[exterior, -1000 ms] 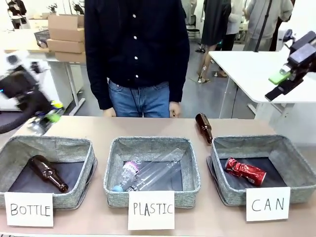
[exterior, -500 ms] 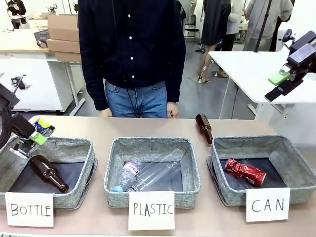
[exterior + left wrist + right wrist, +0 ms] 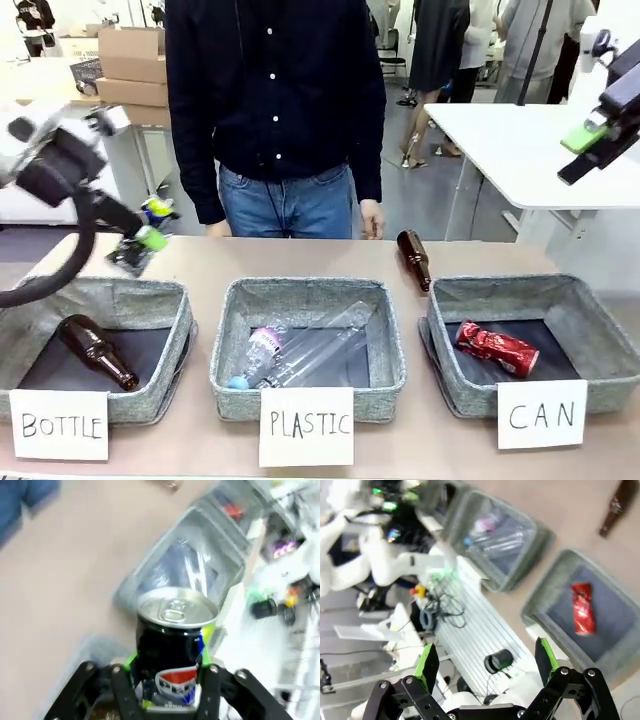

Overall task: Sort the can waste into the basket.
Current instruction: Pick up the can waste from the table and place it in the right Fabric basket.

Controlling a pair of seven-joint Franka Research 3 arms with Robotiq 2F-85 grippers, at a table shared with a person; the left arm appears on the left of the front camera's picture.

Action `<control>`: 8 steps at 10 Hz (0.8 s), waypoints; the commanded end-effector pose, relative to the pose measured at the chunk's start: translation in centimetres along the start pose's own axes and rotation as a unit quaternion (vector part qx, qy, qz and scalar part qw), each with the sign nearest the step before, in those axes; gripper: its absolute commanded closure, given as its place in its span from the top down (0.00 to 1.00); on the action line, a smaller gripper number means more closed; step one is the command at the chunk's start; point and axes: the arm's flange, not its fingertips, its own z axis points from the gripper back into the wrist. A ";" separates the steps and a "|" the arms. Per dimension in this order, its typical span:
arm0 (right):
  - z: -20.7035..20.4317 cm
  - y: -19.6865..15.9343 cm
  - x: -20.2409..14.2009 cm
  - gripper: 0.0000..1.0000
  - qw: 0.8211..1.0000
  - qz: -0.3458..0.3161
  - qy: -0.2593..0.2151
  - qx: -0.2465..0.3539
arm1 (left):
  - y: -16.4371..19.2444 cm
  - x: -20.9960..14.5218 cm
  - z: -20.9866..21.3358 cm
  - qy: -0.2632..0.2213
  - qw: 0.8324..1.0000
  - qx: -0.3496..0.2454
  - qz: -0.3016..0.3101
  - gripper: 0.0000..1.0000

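The black can was off the table in the front view, clamped between the pads of the left gripper, which hung behind the far rim of the BOTTLE basket. The red can already lay crushed in the CAN basket on the robot's right. A brown bottle lay on the table just behind that basket, and the right gripper was raised high at the right edge with its jaws apart and nothing in them. In the left wrist view, the black can stood upright in the left gripper, silver top towards the camera. A blurred PLASTIC basket lay ahead, with a red speck beyond it that was probably the red can. In the right wrist view, the right gripper was spread and empty, well above the CAN basket and the red can. The step in hand looked like the carry: the next move would call for taking the black can across, past the PLASTIC basket, and letting go over the CAN basket. Half a second before, the left gripper had been lower, at the picture's left edge by the BOTTLE basket's rim. Since then it had risen and swung towards the middle.
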 end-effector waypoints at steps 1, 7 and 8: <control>4.2 -2.1 -6.8 1.00 0.989 -0.092 -0.056 -0.098 | -6.8 8.9 -6.2 -0.014 0.987 -0.045 -0.152 0.44; 9.2 -5.7 -18.0 1.00 0.973 -0.160 -0.147 -0.083 | -23.3 17.0 -22.6 0.021 0.957 -0.100 -0.271 0.44; 9.2 -5.7 -18.0 1.00 0.973 -0.160 -0.147 -0.083 | -23.3 17.0 -22.6 0.021 0.957 -0.100 -0.271 0.44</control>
